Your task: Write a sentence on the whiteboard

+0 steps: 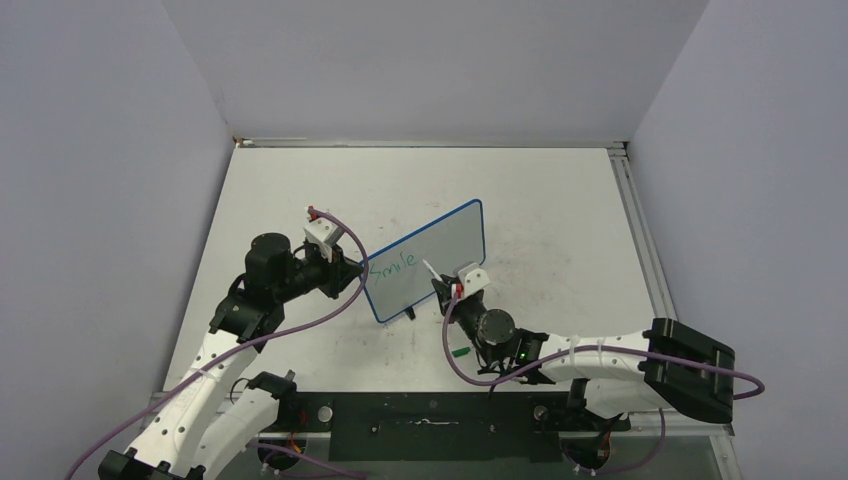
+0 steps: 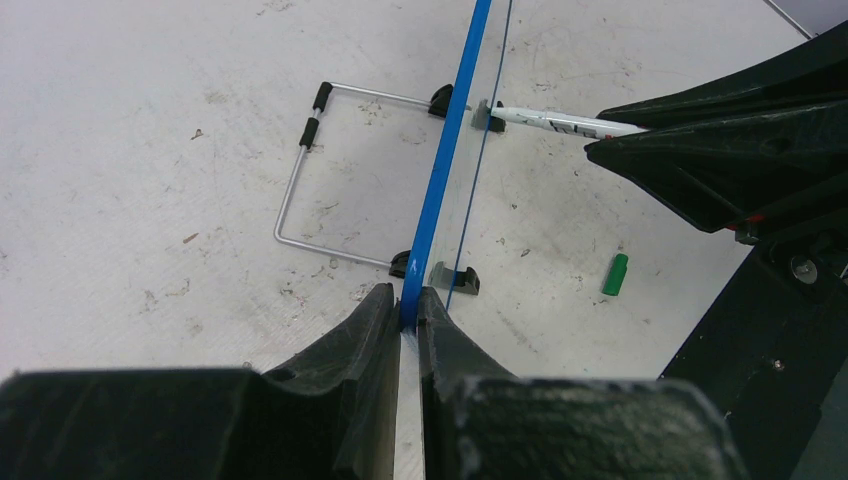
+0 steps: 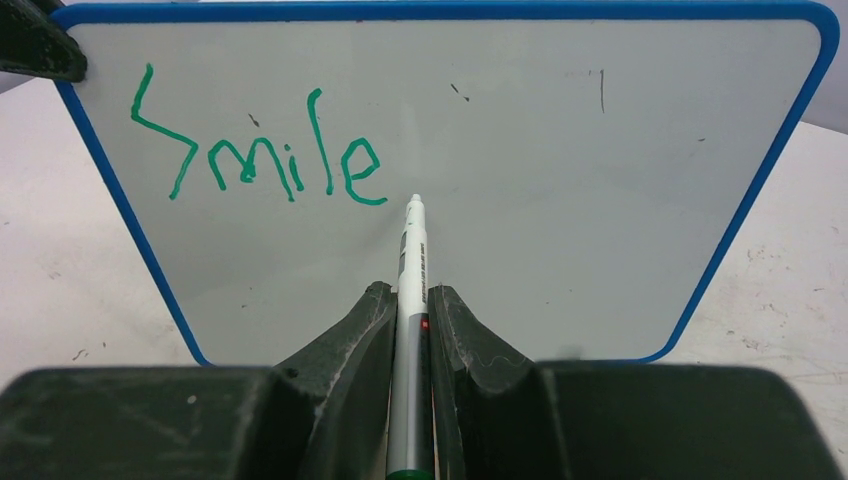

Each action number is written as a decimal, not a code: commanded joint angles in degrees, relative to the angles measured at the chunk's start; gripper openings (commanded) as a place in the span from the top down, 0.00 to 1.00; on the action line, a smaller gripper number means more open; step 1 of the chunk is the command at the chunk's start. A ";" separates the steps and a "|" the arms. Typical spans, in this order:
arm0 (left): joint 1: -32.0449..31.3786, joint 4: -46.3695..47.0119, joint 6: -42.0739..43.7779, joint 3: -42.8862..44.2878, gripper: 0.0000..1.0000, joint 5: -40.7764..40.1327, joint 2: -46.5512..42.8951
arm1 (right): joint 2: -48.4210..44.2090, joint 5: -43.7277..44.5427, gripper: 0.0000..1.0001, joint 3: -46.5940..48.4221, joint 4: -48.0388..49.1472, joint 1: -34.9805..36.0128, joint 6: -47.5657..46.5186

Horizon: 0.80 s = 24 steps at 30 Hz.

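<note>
Worktop (image 1: 540, 190) carries the whiteboard (image 1: 430, 255), which stands upright near its middle in the top view, face turned toward the arms. The left tool (image 1: 358, 268) is clamped on the board's 9 o'clock edge. The sentence (image 1: 393, 266), in green, so far reads "Smile" beside that edge. The right tool (image 1: 447, 290) faces the board from 6 o'clock, gripping a white marker (image 1: 432, 272) that points at the surface just right of the word. A small green cap (image 1: 461, 352) lies on the worktop at 6 o'clock from the right tool, apart from it.

Left wrist view: the fingers sit narrowly closed on the blue frame, and the board runs edge-on toward 12 o'clock. A wire stand (image 2: 300, 200) reaches out at 10 o'clock, on the side away from the marker. The marker enters from 2 o'clock; the cap lies at 3 o'clock.

Right wrist view: the tool pinches the marker barrel, tip toward 12 o'clock, just below and right of the final "e". Whether it touches I cannot tell. The word sits at 10 o'clock.
</note>
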 commanded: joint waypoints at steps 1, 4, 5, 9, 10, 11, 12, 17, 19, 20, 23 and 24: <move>-0.23 -1.41 -0.27 0.19 1.00 1.09 0.16 | 0.95 -0.20 0.95 1.62 3.15 -0.90 -0.43; -0.23 -1.35 -0.27 0.22 1.00 1.09 0.11 | 1.77 -0.22 0.95 1.85 3.21 -1.02 -0.52; -0.23 -1.39 -0.27 0.22 1.00 1.09 0.05 | 2.07 -0.24 0.95 1.90 3.16 -1.08 -0.51; -0.24 -1.40 -0.27 0.20 1.00 1.01 0.01 | 2.70 -0.37 0.95 1.61 2.69 -1.17 0.08; -0.23 -1.38 -0.27 0.22 1.00 1.00 0.01 | 2.81 -0.43 0.95 1.48 2.46 -1.14 0.25; -0.23 -1.40 -0.27 0.20 1.00 1.00 -0.03 | 2.81 -0.38 0.95 1.32 2.23 -1.04 0.45; -0.23 -1.41 -0.27 0.22 1.00 1.00 0.00 | 2.76 -0.38 0.95 1.23 1.98 -1.07 0.66; -0.23 -1.41 -0.27 0.22 1.00 1.01 0.00 | 1.52 -0.12 0.95 0.20 1.12 -0.44 1.59; -0.26 -1.41 -0.27 0.22 1.00 1.00 0.00 | 0.58 0.11 0.95 0.03 0.70 -0.03 1.51; -0.23 -1.41 -0.27 0.18 1.00 1.02 0.00 | -0.09 0.23 0.95 -0.03 0.39 0.18 1.34; -0.23 -1.41 -0.27 0.22 1.00 0.96 -0.07 | -2.25 0.50 0.95 -0.08 -0.77 0.77 0.87; -0.25 -1.45 -0.27 0.19 1.00 1.01 -0.09 | -2.96 0.80 0.95 -0.06 -1.34 0.83 0.77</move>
